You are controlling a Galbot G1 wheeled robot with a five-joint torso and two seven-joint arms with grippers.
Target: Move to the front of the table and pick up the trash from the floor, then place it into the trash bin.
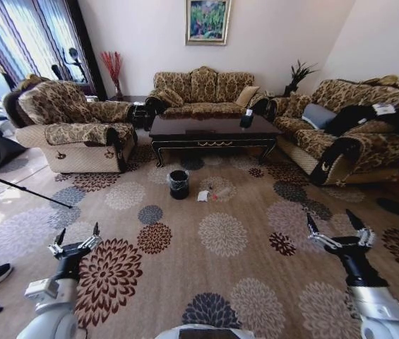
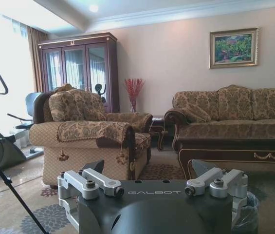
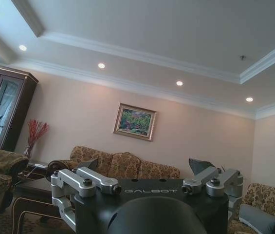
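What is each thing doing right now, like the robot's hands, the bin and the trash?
left gripper: open, empty, raised over the carpet.
right gripper: open, empty, raised over the carpet.
trash bin: upright, on the carpet before the table.
trash: lying on the carpet beside the bin.

Floral carpet (image 1: pixel 227 240), patterned sofas (image 1: pixel 203 88), framed painting (image 1: pixel 207 21)

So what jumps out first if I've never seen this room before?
Probably the big flowered carpet filling the floor, ringed by patterned sofas with a dark glossy table in the middle. Just in front of the table sit a small black bin and, beside it, white trash on the carpet. Nearest the camera, the left gripper and right gripper hang open and empty above the carpet.
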